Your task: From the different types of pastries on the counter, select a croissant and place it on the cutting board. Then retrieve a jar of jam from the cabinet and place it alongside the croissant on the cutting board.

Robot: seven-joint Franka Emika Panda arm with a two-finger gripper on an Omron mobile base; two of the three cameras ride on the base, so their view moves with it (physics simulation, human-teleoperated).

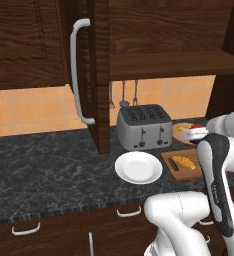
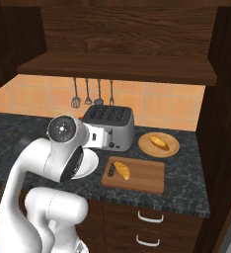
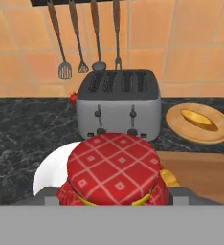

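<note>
Now gripper pinches the jam jar, held above the desk between white plate and cutting board. Croissant already lies on the board's left end by the slot. Best to carry the jar right, over bare wood beside the croissant, lower upright, then release. Jar: red checked cloth lid, body hidden under it.

I see a silver toaster against the tiled wall beneath four hanging utensils, a round white plate before it, and a bun on a tan wooden plate.
</note>
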